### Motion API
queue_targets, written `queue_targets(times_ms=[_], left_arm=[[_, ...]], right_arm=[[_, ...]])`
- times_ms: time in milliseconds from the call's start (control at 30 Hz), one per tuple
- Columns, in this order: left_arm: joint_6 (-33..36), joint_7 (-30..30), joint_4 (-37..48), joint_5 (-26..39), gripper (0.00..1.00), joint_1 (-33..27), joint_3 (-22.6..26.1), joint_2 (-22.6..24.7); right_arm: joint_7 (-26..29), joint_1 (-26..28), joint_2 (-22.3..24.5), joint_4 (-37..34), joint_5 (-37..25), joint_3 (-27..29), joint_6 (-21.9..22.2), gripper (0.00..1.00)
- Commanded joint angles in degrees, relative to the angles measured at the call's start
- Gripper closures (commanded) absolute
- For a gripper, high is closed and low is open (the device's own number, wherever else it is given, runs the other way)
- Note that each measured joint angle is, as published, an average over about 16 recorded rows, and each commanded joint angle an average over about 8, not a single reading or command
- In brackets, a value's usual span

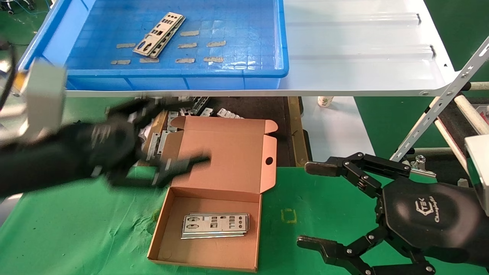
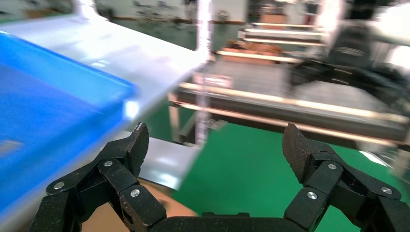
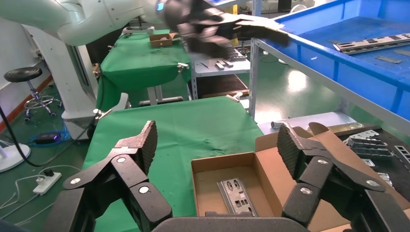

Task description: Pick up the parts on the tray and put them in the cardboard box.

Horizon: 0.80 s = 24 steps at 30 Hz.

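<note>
The left claw (image 1: 168, 133), fingers spread and empty, hangs blurred over the raised lid of the cardboard box (image 1: 214, 198) on a green-clothed bench (image 1: 76, 236). Just ahead of it, on a glossy white shelf panel (image 1: 363, 49), the blue tray (image 1: 168, 78) holds punched metal plates (image 1: 159, 34) among tan tape strips (image 1: 216, 43). More plates (image 1: 215, 225) lie in the box below and to its right. The right claw (image 1: 313, 204), also agape, waits well right of the box. Green flooring surrounds the workshop racks.
</note>
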Motion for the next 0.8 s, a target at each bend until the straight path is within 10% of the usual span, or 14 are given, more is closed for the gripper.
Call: queue_targets(times_ms=[33, 800], left_arm=[[-2.9, -0.3, 0.9, 1.7, 0.00, -1.8, 0.4, 1.5], [-20.8, 3.1, 50.6, 25.1, 0.00, -37.7, 11.3, 21.6]], right_arm=[[0.0, 0.0, 0.0, 0.0, 0.0, 0.0, 0.0, 1.00], [0.0, 0.0, 0.0, 0.0, 0.0, 0.0, 0.0, 1.00]])
